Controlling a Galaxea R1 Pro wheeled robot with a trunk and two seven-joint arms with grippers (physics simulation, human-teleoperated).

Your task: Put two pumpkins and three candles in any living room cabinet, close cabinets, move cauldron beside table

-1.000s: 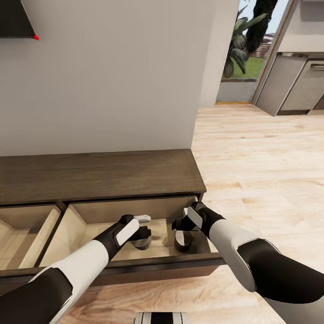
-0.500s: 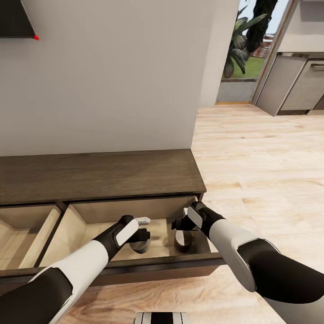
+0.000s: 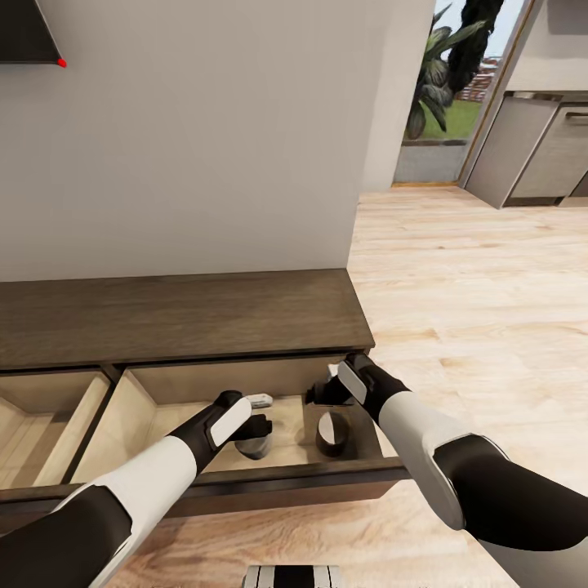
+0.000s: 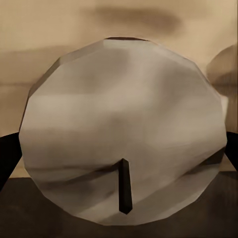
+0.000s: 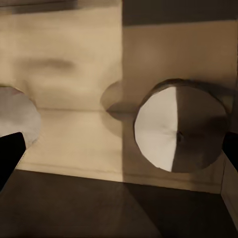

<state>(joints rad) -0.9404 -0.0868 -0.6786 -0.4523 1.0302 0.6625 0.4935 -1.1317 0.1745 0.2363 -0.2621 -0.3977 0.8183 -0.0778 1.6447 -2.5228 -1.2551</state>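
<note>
The dark-brown cabinet [image 3: 180, 314] has its right drawer [image 3: 245, 475] pulled out, pale beige inside. Two grey candles stand in it. One candle [image 3: 255, 446] [image 4: 119, 129] sits under my left gripper [image 3: 258, 428], between its open fingers, wick up. The other candle [image 3: 331, 434] [image 5: 178, 131] stands free near the drawer's right wall. My right gripper [image 3: 321, 396] hovers open above it, holding nothing. In the right wrist view the left-hand candle [image 5: 15, 116] shows at the edge. The pumpkins, cauldron and table are out of view.
A second open drawer [image 3: 49, 425] lies to the left. The grey wall [image 3: 204, 147] rises behind the cabinet. Light wood floor [image 3: 474, 294] stretches to the right toward grey kitchen units [image 3: 539, 155] and a doorway with plants [image 3: 441, 82].
My right gripper has lifted off its candle, which stays standing in the drawer. The candle under my left gripper has settled slightly lower. The head view shifted a little.
</note>
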